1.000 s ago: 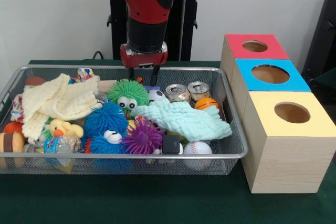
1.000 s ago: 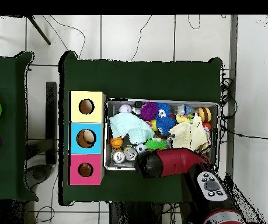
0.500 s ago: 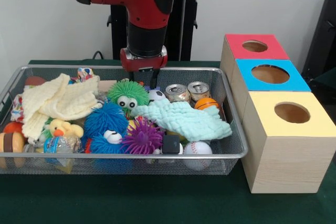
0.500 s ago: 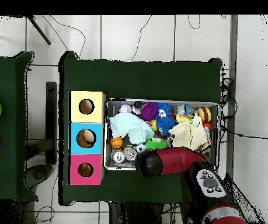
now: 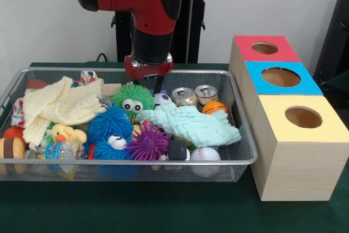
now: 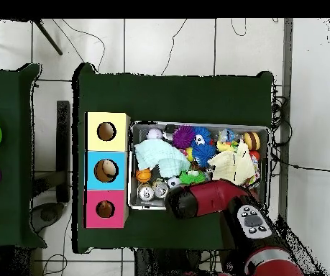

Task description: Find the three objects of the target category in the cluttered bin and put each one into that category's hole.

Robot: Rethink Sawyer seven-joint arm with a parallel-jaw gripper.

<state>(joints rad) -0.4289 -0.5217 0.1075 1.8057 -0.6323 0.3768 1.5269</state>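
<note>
While the gripper (image 5: pixel 148 83) hangs low over the wire bin's (image 5: pixel 242 154) back edge, whether open or closed I cannot tell, the green fuzzy ball (image 5: pixel 132 99) lies just below it, slightly toward the cream cloth (image 5: pixel 60 105).

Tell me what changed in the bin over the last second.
The end effector came down from above the bin's far rim to just behind the green ball, its tips now partly hidden. It has taken hold of nothing. The cans, cloths and other toys lie as they were.
</note>
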